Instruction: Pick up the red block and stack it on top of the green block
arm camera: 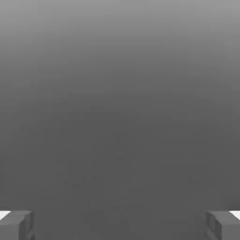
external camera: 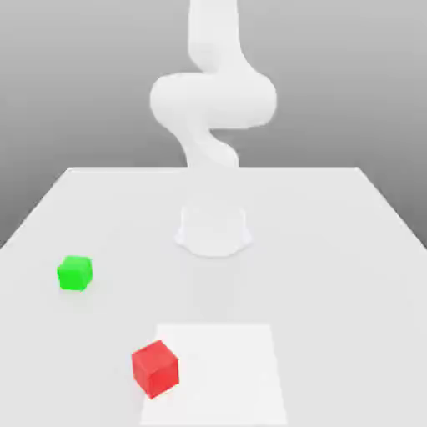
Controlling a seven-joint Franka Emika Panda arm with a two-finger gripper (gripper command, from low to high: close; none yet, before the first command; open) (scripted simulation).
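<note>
Right, your end effector (arm camera: 120, 226) stands wide open, its two fingertips far apart at the edge of the hand view, with nothing between them. The red block (external camera: 155, 369) sits at the near side of the counter (external camera: 334, 292), over the left edge of the white square (external camera: 221, 375) as the exterior view has it. The green block (external camera: 75, 273) lies farther back, toward the exterior view's left, well apart from the red one.

You seem to be at the approach. Keep the opening wide, bring the hand above the red block, and turn it so the fingers meet two opposite side faces; the block looks turned at an angle, so a skewed grip could pinch its corners. Descend straight, then close around the middle.

The exterior view gives you both blocks and the arm (external camera: 213, 100), which rises from the counter's far part; the hand view gives you the spread fingers against a plain grey background, so steer by the exterior view first.
</note>
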